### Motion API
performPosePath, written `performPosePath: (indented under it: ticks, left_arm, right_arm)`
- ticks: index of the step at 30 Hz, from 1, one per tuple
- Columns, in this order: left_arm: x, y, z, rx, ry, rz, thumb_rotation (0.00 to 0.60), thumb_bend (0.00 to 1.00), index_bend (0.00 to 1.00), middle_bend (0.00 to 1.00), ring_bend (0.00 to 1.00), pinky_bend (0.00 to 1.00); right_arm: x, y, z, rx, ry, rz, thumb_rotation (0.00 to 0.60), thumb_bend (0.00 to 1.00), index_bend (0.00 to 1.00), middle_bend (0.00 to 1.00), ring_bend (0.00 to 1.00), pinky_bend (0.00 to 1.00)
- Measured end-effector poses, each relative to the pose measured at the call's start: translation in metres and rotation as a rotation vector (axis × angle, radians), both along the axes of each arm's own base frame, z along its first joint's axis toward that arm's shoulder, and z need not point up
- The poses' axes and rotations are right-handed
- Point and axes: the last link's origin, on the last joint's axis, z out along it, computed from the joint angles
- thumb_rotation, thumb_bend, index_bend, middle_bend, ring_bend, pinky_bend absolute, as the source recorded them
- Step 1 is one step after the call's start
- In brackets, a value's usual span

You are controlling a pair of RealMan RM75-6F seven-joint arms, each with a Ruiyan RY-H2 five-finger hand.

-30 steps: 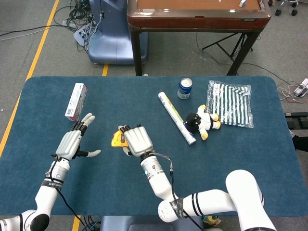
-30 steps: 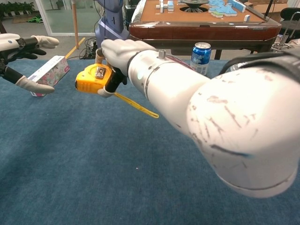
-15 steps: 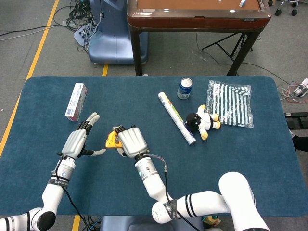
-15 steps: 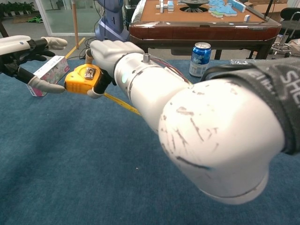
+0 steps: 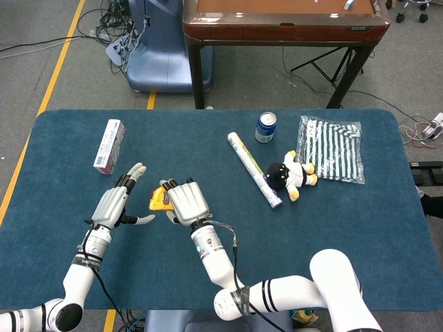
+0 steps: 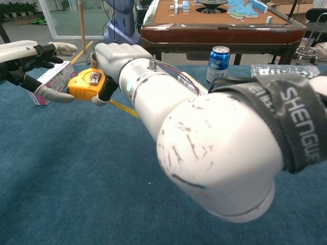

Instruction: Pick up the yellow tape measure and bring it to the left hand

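Note:
My right hand (image 5: 183, 202) (image 6: 115, 58) grips the yellow tape measure (image 5: 160, 199) (image 6: 87, 84) and holds it above the blue table. A yellow wrist strap trails from the case toward the right. My left hand (image 5: 118, 205) (image 6: 29, 61) waits just left of the tape measure with its fingers spread and nothing in it. In the chest view its thumb lies right beside the tape measure's left edge; whether they touch I cannot tell.
A pink and white box (image 5: 109, 145) (image 6: 52, 79) lies behind my left hand. Further right on the blue table (image 5: 208, 277) are a rolled paper tube (image 5: 253, 169), a blue can (image 5: 265, 127) (image 6: 218, 64), a plush toy (image 5: 289, 178) and a striped bag (image 5: 331, 149). A wooden table (image 5: 284, 21) stands beyond.
My right hand has carried the tape measure leftward, closing the gap to my left hand. My left hand has shifted slightly toward it.

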Motion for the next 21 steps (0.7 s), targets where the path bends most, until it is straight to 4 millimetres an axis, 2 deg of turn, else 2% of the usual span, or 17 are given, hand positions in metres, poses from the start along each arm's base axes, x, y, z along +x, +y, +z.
performPosePath:
  ticks: [12,21]
  left_arm:
    - [0.0029,0.0015,-0.0046,-0.010,-0.014,0.009,0.600,0.11,0.00,0.01,0.00,0.00]
    - [-0.0026,0.0041,-0.0026,0.006,0.015,0.020,0.600,0.11,0.00,0.01,0.00,0.00]
  right_arm:
    - [0.0062,0.0024,-0.0077,0.017,-0.007,0.003,0.600,0.65,0.64,0.63,0.53,0.30]
    - [0.0034,0.0021,-0.0081,0.027,-0.011,-0.003,0.600,0.65,0.64,0.63,0.53,0.30]
